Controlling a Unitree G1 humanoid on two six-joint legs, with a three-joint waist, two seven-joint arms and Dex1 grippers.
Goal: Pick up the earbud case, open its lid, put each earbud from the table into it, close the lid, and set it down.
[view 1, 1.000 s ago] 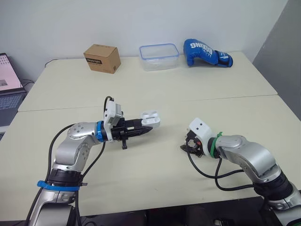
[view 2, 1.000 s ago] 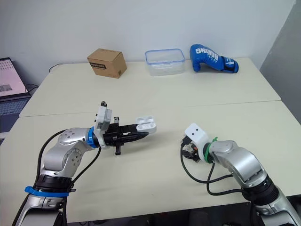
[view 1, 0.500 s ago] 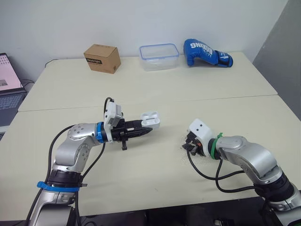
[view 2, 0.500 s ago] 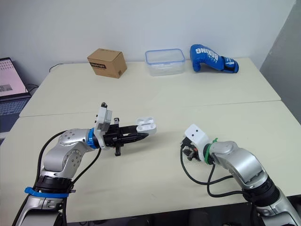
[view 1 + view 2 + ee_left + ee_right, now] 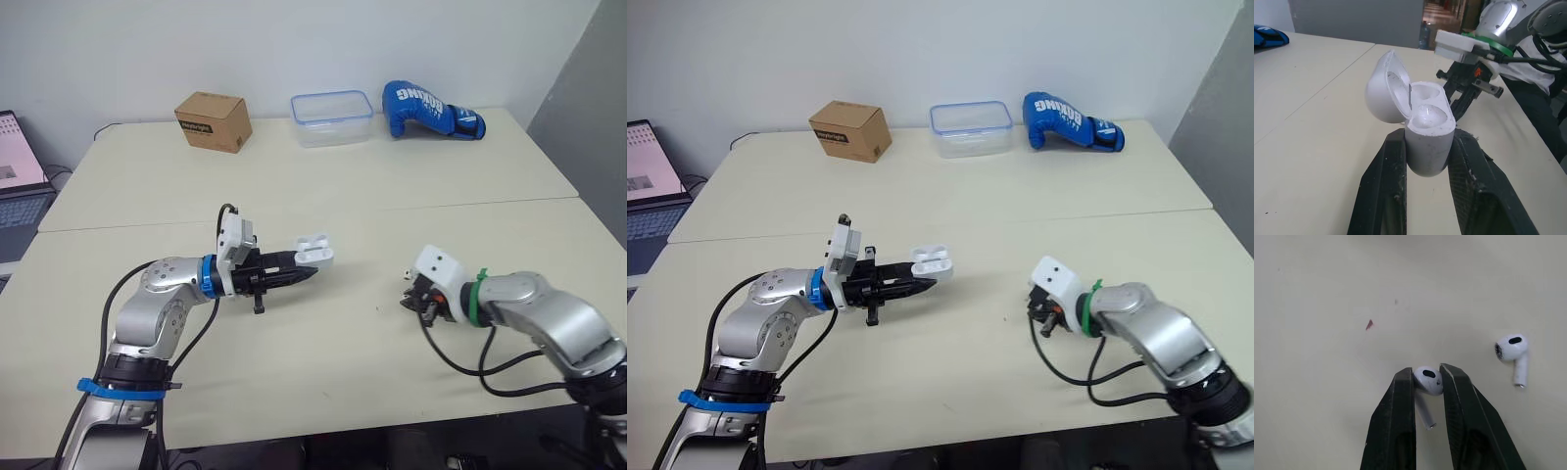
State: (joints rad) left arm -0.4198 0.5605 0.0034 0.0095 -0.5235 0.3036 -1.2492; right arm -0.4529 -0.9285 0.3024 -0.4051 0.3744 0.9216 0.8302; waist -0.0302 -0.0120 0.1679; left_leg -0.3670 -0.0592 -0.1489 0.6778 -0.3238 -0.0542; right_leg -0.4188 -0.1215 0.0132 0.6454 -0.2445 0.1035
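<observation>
Left eye view gives me the whole layout: the desk (image 5: 343, 196), with my two arms over its near half. The left gripper (image 5: 310, 271) is clamped on the case (image 5: 315, 249), holding it by the body well above the desk. The open end points up. In the left wrist view the lid (image 5: 1382, 90) is swung back on its hinge, and both sockets look empty to me.

The right gripper (image 5: 1426, 374) is well apart from the case, down close to the desk. Its fingers are pinching one earbud (image 5: 1428, 380) by the head, with the stem trailing back between them. I can't tell whether that earbud is clear of the desk yet. The second earbud (image 5: 1511, 348) lies loose on the desk just beside the right gripper, not touching its fingers.

I judge that pickup and lid opening are done, and I'm on loading the first earbud. Next I need to lift the right gripper and carry it across to the left one. The stem has to point down into a socket before I release. The pinch is small, so I'd go slowly, keeping the case steady and the lid out of the way.
</observation>
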